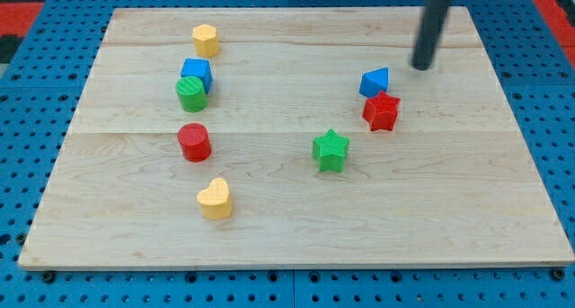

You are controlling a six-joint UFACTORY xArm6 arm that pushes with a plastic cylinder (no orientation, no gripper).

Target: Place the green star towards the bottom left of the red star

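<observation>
The green star [331, 150] lies near the middle of the wooden board [296, 227], below and to the left of the red star [382, 111]. A gap separates the two stars. A blue triangular block [375, 82] touches the red star's upper edge. My tip [422, 67] is at the view's upper right, above and to the right of the blue triangular block, apart from all blocks.
At the view's left stand a yellow hexagonal block [206, 39], a blue cube [196, 73] touching a green cylinder [190, 93], a red cylinder [194, 142] and a yellow heart [215, 198]. Blue pegboard surrounds the board.
</observation>
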